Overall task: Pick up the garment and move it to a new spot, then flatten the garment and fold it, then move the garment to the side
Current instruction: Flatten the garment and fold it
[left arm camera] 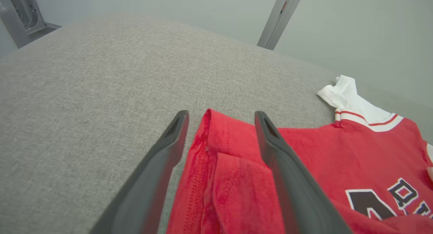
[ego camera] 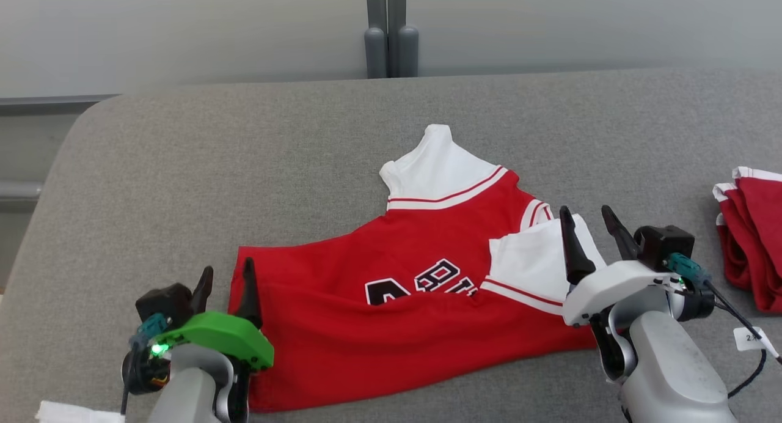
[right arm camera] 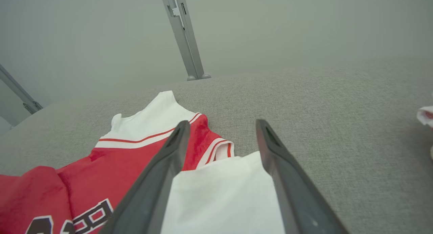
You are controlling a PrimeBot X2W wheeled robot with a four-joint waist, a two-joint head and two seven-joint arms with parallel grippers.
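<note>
The garment [ego camera: 415,288] is a red jersey with white sleeves and black lettering, lying sideways and partly folded on the grey table [ego camera: 244,166]. My left gripper [ego camera: 226,276] stands open over its red hem corner [left arm camera: 220,142] at the left end. My right gripper [ego camera: 589,218] is open over the folded white sleeve [right arm camera: 223,196] at the right end. Nothing is clamped between either pair of fingers. The far white sleeve [ego camera: 437,166] points away from me.
Another red and white garment [ego camera: 754,239] lies bunched at the table's right edge. A white tag [ego camera: 751,338] hangs on a cable by my right wrist. A grey post [ego camera: 391,32] stands behind the table. A bit of white cloth [ego camera: 67,412] shows at the lower left.
</note>
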